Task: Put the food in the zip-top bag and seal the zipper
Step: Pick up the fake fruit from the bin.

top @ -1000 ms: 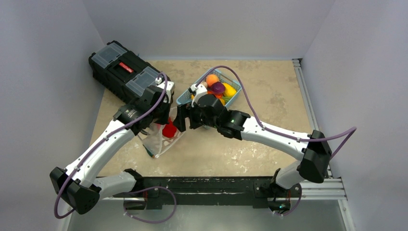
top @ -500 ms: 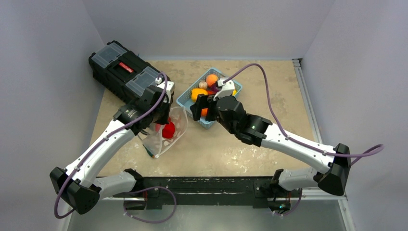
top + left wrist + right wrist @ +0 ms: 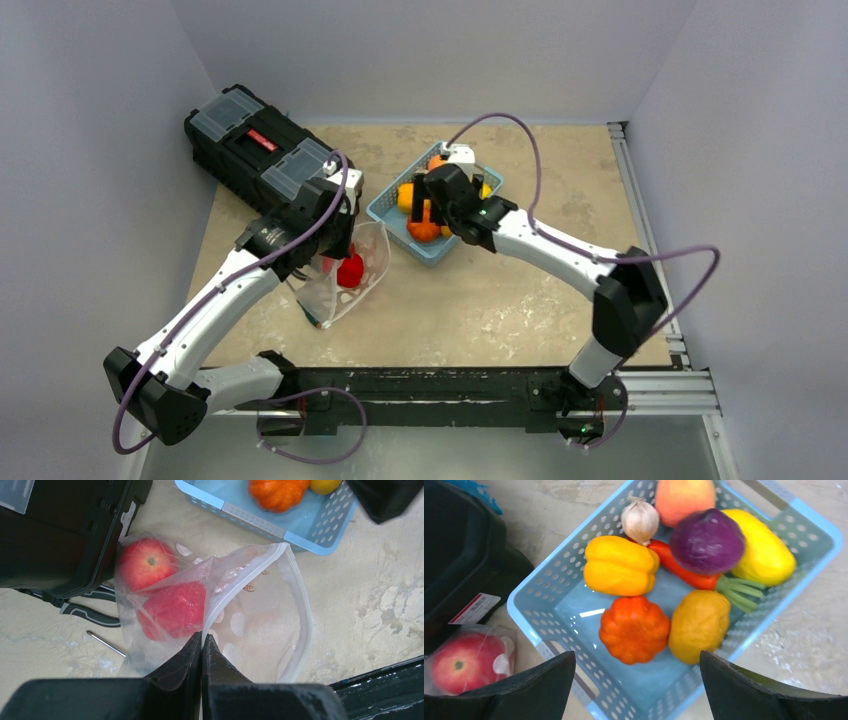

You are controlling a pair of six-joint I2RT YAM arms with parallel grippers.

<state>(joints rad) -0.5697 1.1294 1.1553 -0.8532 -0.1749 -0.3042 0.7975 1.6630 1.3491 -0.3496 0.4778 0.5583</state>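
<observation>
Clear plastic makes the bag (image 3: 260,630). It lies on the table (image 3: 520,300), between the black toolbox (image 3: 255,140) and the blue basket (image 3: 529,600), just beside the basket. Its mouth gapes wide, so the zipper (image 3: 306,610) is not pressed shut. Two foods sit inside the bag, at the end by the toolbox: a red apple (image 3: 146,562) and a red lump (image 3: 175,607) touching it.

The left gripper (image 3: 201,647) has its fingers squeezed tight together. They pinch a bit of the bag's edge and hold it.

The right gripper (image 3: 636,660) hangs over the basket. Its fingers are spread far apart and hold nothing. An orange pumpkin (image 3: 634,629) lies right under the gap between them.

More food is in the basket. A yellow pepper (image 3: 620,565) sits just past the pumpkin, and a yellow-brown lump (image 3: 699,625) touches the pumpkin's side. A purple ball (image 3: 707,541) rests on a carrot (image 3: 684,572) with a green stalk. A long yellow one (image 3: 764,547) lies by the far wall. A white garlic (image 3: 640,519) and a peach (image 3: 684,495) sit side by side in the far corner.
</observation>
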